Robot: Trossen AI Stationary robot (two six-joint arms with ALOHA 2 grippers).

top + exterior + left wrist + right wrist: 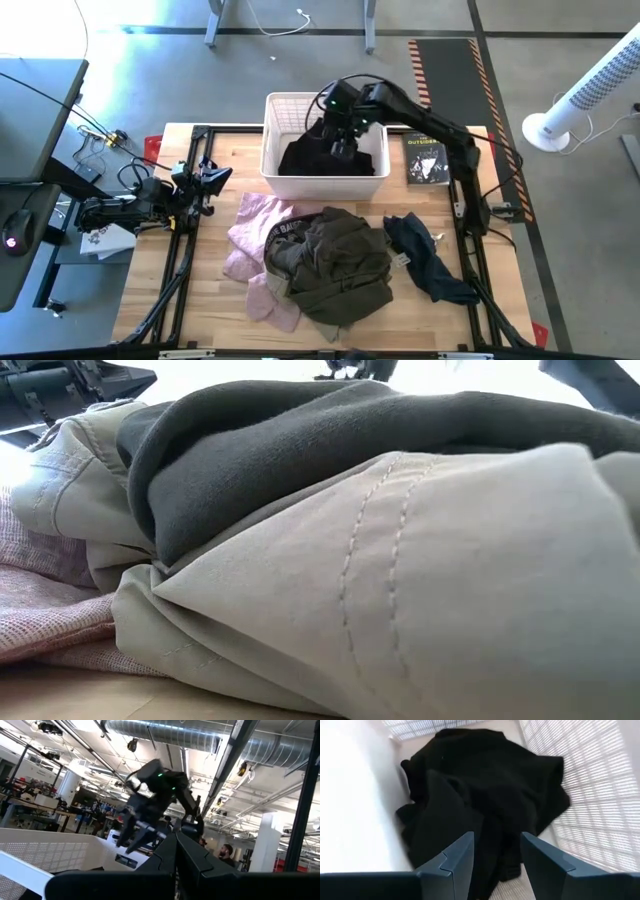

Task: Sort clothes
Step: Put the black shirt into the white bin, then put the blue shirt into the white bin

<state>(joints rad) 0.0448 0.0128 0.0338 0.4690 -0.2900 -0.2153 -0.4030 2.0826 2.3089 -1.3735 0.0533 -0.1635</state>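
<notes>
One black garment [485, 790] in white basket [272, 140], just below right end effector [497, 855], fingers spread.

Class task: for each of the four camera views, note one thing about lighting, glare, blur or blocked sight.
High view: even light and soft shadows over the wooden table. Low view: khaki trousers fill the frame, close and soft, with the background washed out. Left wrist view: bright ceiling lights glare. Right wrist view: the white basket wall is overexposed, and the black garment loses fold detail.
</notes>
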